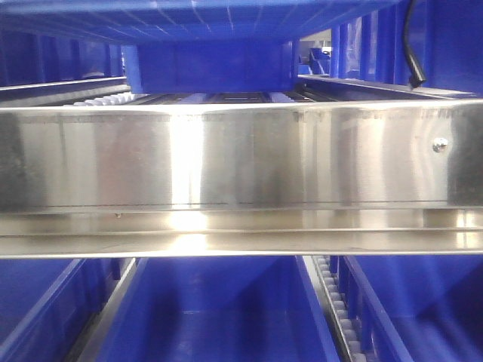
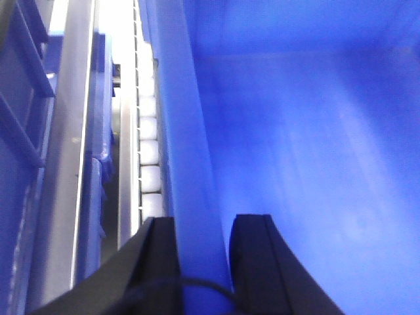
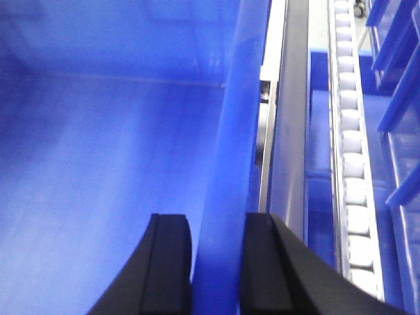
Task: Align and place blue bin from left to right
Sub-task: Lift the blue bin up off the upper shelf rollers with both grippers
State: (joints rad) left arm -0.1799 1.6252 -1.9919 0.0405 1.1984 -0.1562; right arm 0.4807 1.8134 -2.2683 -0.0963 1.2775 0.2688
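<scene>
The blue bin spans the top of the front view, its grid underside showing above the steel shelf; neither gripper appears in that view. In the left wrist view my left gripper straddles the bin's left rim, one black finger outside and one inside, both pressed against the wall. The bin's smooth interior fills the right of that view. My right gripper clamps the opposite rim the same way, with the interior to its left.
A wide steel rail crosses the front view. White roller tracks run just outside each held rim. Other blue crates sit below and to the sides. A black cable hangs top right.
</scene>
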